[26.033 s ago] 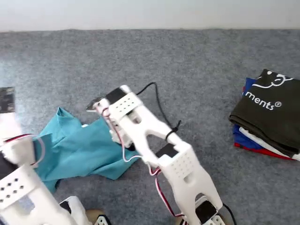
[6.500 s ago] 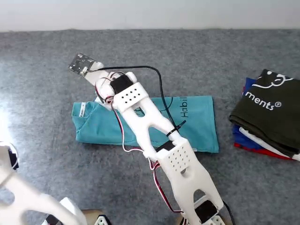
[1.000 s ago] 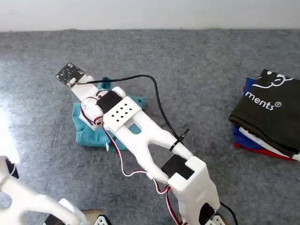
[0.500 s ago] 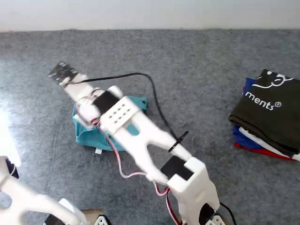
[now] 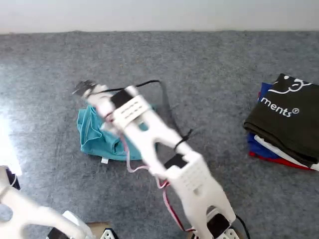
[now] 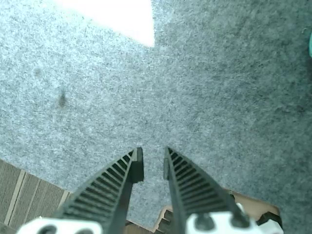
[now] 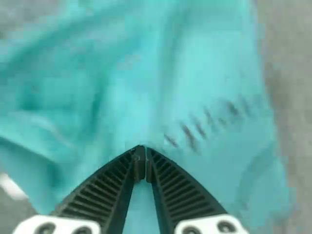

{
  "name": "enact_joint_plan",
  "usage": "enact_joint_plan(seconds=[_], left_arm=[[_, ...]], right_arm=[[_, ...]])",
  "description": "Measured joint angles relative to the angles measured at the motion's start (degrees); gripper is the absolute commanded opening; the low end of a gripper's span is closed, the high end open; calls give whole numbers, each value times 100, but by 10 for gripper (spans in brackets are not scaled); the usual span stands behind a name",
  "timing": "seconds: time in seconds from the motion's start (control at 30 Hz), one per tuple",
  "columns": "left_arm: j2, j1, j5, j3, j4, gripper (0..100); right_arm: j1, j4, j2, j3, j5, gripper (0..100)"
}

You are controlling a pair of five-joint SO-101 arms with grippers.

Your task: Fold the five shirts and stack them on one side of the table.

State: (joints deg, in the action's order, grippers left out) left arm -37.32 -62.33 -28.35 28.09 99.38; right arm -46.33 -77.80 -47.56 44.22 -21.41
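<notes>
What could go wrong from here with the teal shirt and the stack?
1. The teal shirt is a loose bundle, layers fanned at one edge; the right gripper, fingers shut, is right over it. A lift by one layer could undo the fold.
2. The stack across the table looks skewed, its black shirt draped over the ones below; another shirt might slide off.
3. The arm's black cable runs close by the teal shirt and could snag it.
</notes>
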Motion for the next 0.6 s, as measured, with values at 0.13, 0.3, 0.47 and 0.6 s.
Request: enact_joint_plan(seconds=[0.13, 0.3, 0.47, 0.6], left_arm=[[0, 0, 0, 0, 0, 80], [0, -18, 0, 0, 0, 80], [0, -18, 0, 0, 0, 80], [0, -18, 0, 0, 0, 80]], right_arm=[[-651, 0, -747, 1222, -18, 10], [-809, -396, -1187, 2971, -18, 13], [-712, -1556, -1222, 4009, -26, 13], [-519, -2233, -1222, 4123, -18, 13]])
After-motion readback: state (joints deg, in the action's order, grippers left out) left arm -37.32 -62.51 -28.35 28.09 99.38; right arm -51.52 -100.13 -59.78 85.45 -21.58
